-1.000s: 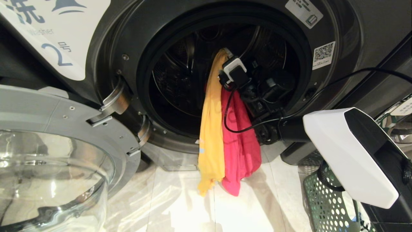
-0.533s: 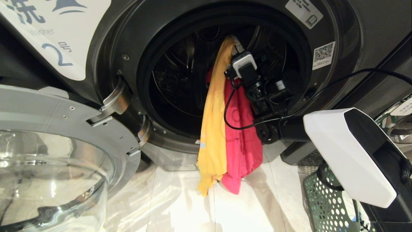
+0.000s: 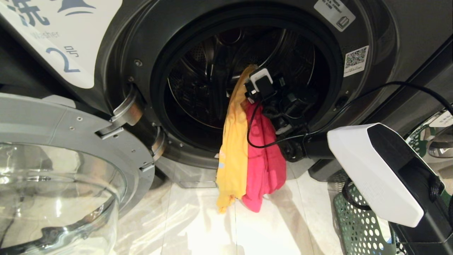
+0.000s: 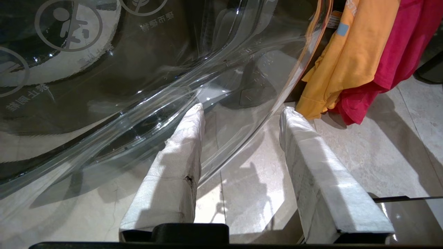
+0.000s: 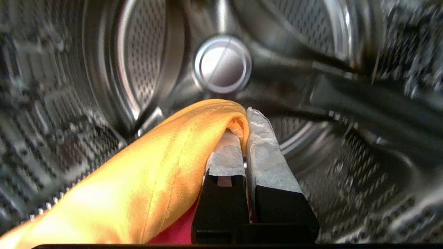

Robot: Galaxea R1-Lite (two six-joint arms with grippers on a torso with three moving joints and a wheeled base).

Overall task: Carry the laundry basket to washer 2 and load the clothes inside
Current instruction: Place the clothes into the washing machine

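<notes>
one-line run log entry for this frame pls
phase: loading washer 2 | right gripper: shut on clothes, inside drum | clothes: hanging out over door sill | left gripper: open, idle by glass door

One washer 2, with one glass door swung open beside it. Two garments hanging from the washer's mouth: one yellow-orange garment and one red-pink garment. One laundry basket, part-seen near the washer. Two stickers on the washer's front: one QR sticker, one grey sticker.
</notes>
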